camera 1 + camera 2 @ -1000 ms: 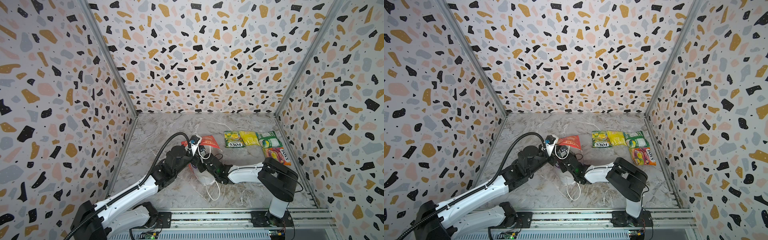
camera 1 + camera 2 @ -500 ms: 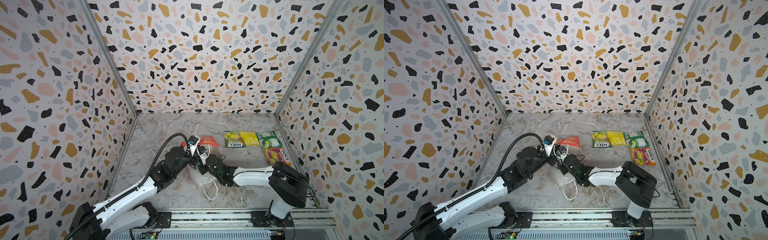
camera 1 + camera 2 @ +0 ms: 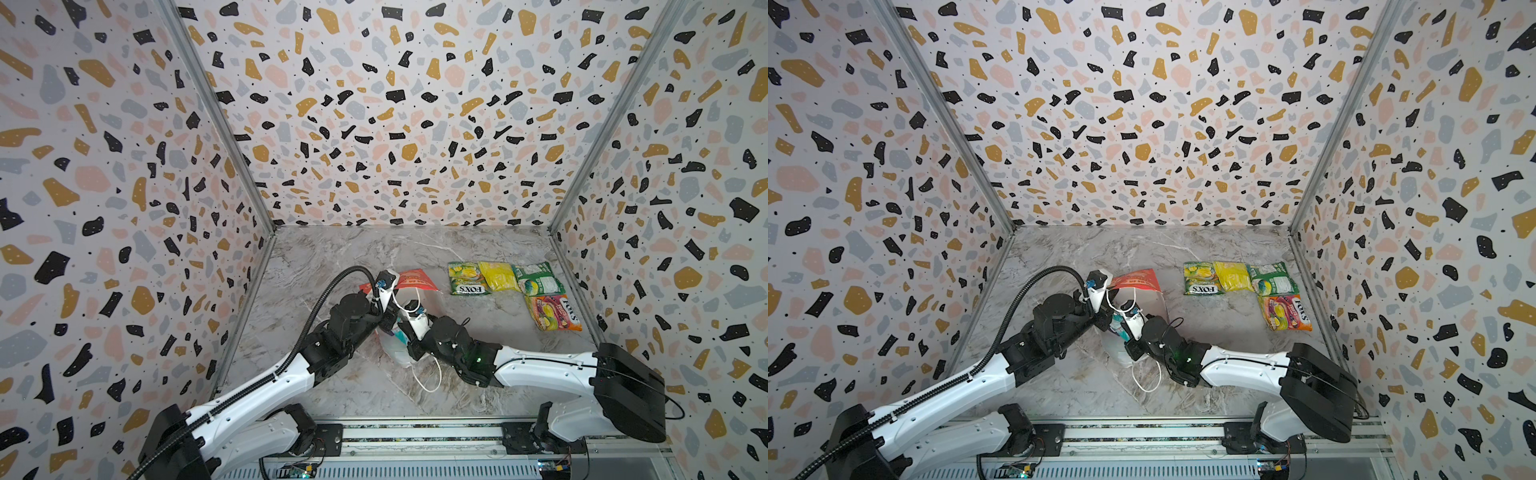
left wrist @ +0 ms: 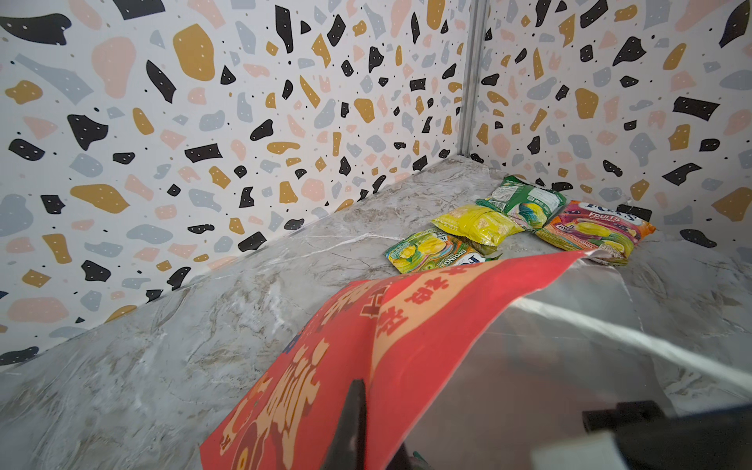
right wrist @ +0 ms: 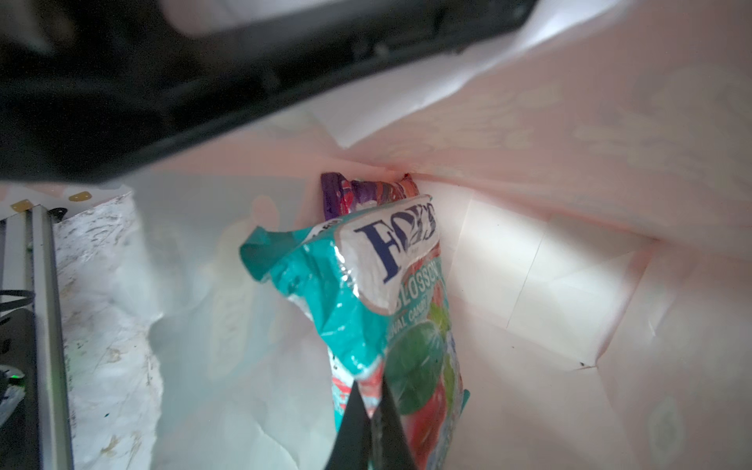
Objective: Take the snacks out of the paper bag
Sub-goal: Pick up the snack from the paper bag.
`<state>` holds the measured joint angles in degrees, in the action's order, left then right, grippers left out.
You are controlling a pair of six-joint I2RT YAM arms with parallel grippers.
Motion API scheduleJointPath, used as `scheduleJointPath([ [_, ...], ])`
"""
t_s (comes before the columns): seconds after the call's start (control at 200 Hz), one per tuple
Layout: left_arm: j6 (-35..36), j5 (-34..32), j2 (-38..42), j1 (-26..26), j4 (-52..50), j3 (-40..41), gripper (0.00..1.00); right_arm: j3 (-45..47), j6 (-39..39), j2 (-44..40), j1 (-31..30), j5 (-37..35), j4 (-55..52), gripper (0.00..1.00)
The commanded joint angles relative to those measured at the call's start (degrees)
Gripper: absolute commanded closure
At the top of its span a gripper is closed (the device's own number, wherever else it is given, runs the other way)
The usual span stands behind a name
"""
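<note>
Your left claw (image 3: 386, 321), pressed together on the rim of the small red paper gift bag (image 4: 366, 346), holds its mouth open above the grey marble worktop (image 3: 332, 257). Inside the bag, your right claw (image 5: 372, 427) pinches a glossy teal FOX'S candy packet (image 5: 366, 285). A purple packet (image 5: 358, 195) sits deeper in. You're mid-extraction, so the next move is likely a straight pull-out, clear of the white cord handle (image 3: 430, 380). Both arms reach low, their forearms converging. Four more packets (image 3: 536, 280) lie out at the right.

Left gripper (image 3: 384, 320), right gripper (image 5: 368, 403) pinched tight, wrists adjacent.
</note>
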<state>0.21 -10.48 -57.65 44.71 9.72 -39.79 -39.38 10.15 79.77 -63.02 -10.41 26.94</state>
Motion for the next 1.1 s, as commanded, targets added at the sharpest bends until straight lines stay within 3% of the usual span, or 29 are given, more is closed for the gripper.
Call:
scheduleJointPath([
  [0.0, -0.49, -2.14, 0.5, -0.27, 1.21, -0.11, 1.0, 1.14, -2.16, -4.52, -0.25, 3.05, 0.44, 1.0],
  [0.31, -1.95, -5.22, 0.26, -0.29, 0.87, -1.23, 1.0, 3.68, -4.6, -20.47, -0.84, 7.72, -6.23, 1.0],
  [0.571, -2.9, -7.55, -0.97, -0.38, 0.39, -2.7, 1.0, 1.66, -5.5, -33.39, -0.86, 6.98, -17.75, 1.0],
  [0.891, -3.56, -8.9, -1.49, -0.42, 0.04, -3.28, 1.0, -3.52, -1.22, -45.57, -0.75, -3.8, -30.75, 1.0],
  [1.096, -3.82, -8.66, -1.61, -0.41, 0.3, -3.36, 1.0, -9.31, 4.2, -42.09, 2.4, -20.98, -39.42, 1.0],
])
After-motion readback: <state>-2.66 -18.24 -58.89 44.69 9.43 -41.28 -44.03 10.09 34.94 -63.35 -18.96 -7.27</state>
